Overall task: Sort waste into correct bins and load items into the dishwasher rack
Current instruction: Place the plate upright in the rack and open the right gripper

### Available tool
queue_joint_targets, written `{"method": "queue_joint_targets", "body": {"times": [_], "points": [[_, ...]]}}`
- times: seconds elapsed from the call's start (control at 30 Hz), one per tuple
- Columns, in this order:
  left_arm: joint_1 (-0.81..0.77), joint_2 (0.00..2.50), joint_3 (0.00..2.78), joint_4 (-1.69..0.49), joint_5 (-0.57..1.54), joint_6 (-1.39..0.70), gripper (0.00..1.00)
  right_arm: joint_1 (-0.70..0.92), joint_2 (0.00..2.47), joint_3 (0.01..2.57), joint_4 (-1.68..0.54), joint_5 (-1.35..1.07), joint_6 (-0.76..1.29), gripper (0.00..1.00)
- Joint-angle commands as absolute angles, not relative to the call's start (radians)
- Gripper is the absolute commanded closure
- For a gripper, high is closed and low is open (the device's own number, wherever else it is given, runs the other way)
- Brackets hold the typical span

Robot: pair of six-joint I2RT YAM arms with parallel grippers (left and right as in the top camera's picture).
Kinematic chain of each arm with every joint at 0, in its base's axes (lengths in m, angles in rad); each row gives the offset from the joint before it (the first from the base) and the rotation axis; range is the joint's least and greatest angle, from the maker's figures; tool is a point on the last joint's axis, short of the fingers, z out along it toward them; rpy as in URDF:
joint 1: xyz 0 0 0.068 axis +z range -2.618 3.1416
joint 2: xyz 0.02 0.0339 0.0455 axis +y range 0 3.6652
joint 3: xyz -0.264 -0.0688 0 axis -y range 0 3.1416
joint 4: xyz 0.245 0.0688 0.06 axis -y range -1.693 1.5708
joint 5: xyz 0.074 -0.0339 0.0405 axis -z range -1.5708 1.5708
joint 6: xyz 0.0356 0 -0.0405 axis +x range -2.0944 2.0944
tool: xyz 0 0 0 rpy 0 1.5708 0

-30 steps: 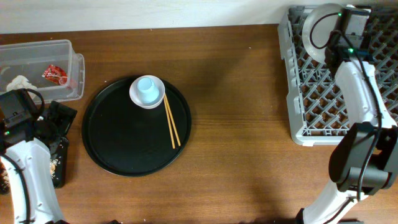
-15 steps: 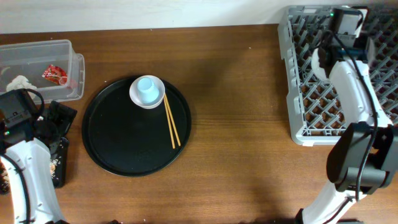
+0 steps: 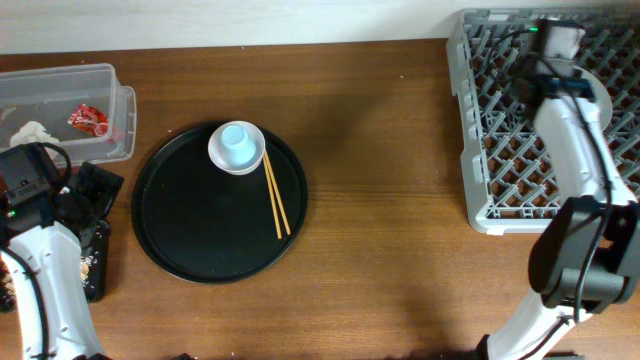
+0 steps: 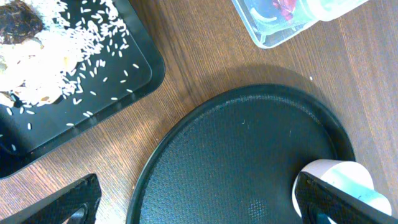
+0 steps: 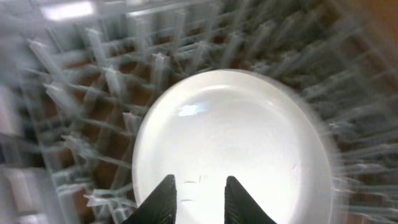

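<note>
The white plate (image 5: 236, 130) rests in the grey dishwasher rack (image 3: 480, 150); only its edge (image 3: 603, 97) shows beside the arm from overhead. My right gripper (image 5: 202, 199) hovers over the plate, jaws slightly apart and gripping nothing. My left gripper (image 4: 199, 208) is wide open and empty above the left rim of the round black tray (image 3: 200, 235). On the tray sit the white cup (image 3: 238, 146) and two chopsticks (image 3: 275, 195). The clear tub (image 3: 60, 80) holds a red wrapper (image 3: 88, 120) and a tissue (image 3: 30, 132). The black box (image 4: 124, 74) holds rice flakes (image 4: 50, 62) and a brown lump (image 4: 18, 12).
The rack's upright pegs (image 5: 93, 74) surround the plate. The cup (image 4: 348, 177) shows just behind my left gripper's right finger. Bare wooden table (image 3: 390, 200) lies between the tray and the rack. The tub and the black box stand close by my left arm.
The plate, held upright at the rack's far left corner a second ago, now lies further right in the rack. My right gripper's jaws have parted. The left arm has not moved.
</note>
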State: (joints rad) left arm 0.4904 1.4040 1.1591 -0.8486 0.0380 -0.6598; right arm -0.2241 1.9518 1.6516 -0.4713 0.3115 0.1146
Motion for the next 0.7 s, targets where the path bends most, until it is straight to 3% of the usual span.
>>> {"method": "queue_joint_targets", "body": {"times": [0.0,0.23,0.67], "points": [[0.494,1.387,1.162,-0.847,0.038,-0.670,0.01,-0.326,1.974,1.661,-0.473,-0.055,0.242,0.74],[0.494,1.387,1.162,-0.847,0.038,-0.669,0.01,-0.337,2.071,1.661,-0.487,-0.132,0.234,0.84],[0.494,1.387,1.162,-0.847,0.038,-0.669,0.01,-0.274,2.101,1.661,-0.509,-0.123,0.237,0.93]]}}
